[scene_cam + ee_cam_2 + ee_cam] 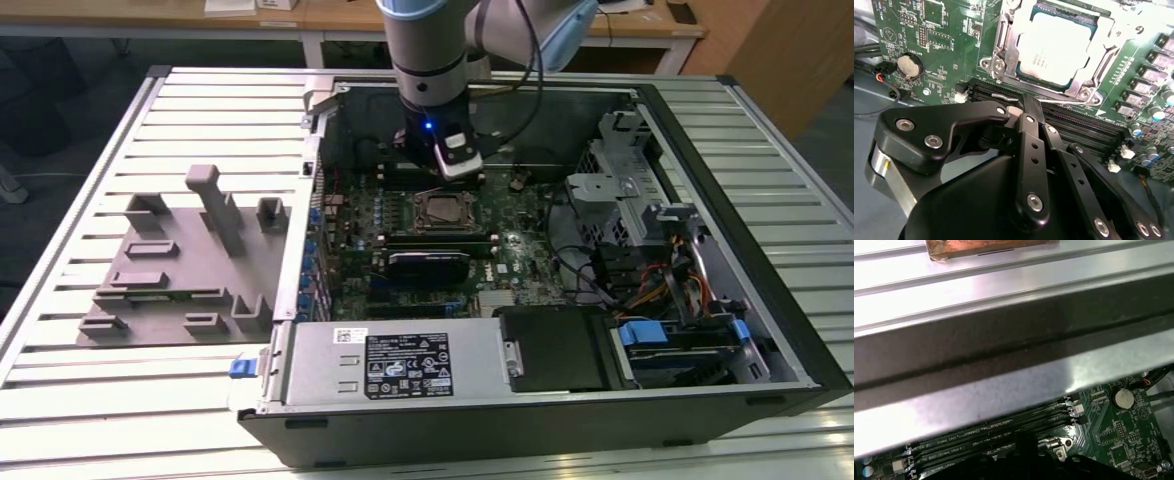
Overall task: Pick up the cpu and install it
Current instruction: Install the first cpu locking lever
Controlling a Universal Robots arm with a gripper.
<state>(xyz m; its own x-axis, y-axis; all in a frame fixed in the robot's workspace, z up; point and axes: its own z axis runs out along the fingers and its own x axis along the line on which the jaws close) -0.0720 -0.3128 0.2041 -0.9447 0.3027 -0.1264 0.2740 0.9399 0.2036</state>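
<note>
The cpu (1056, 47) sits in its socket; end effector (1026, 107) beside it.

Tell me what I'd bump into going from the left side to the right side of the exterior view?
Grey fixture tray → green motherboard with the cpu sitting in its socket, the arm's pincer just above it → bundle of coloured cables → black side wall of the computer case.
</note>
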